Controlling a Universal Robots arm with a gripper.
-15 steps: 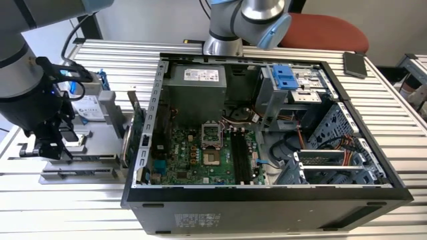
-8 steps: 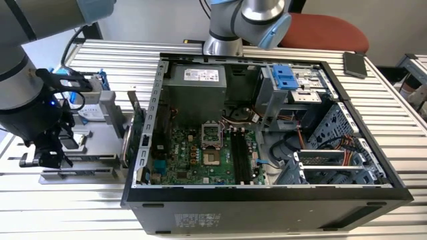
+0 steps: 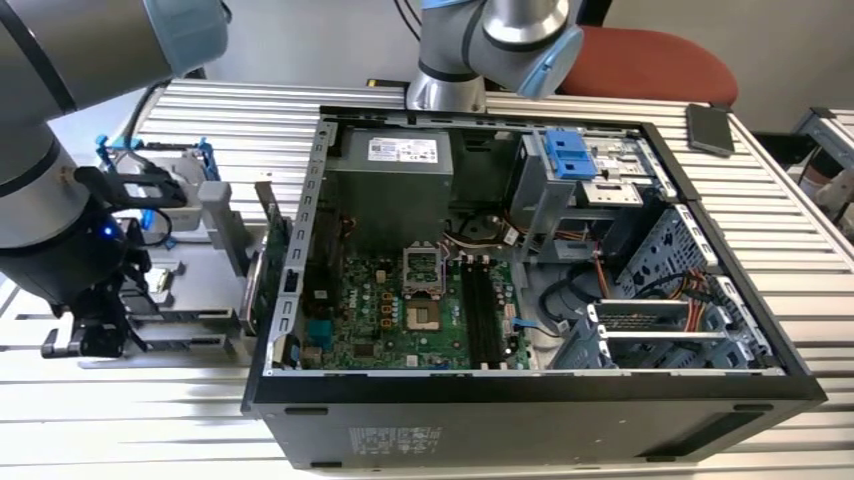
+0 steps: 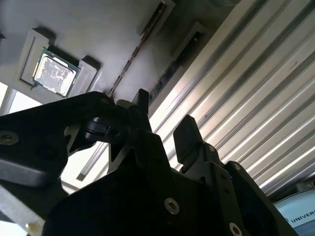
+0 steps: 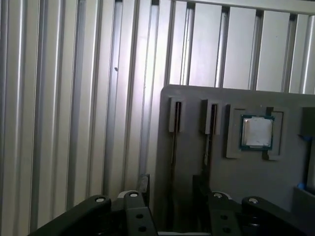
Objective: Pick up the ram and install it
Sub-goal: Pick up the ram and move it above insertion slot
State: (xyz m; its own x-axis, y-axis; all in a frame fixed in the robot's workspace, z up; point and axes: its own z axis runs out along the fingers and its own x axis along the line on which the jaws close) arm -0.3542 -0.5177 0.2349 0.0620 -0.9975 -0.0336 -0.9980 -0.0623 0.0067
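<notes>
Over the gray tray (image 5: 246, 187), the gripper's (image 5: 171, 179) fingers (image 5: 143, 186) stand apart.

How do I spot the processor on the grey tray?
Find the ribbed aluminium table, then the flat grey tray lying on it. Beside its two narrow slots, a square recess holds the silver-lidded chip with a green rim. Unlike the slits, it is square and shiny.

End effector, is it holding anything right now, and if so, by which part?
Nothing is held; the end effector is open, empty, close to the tray.
</notes>
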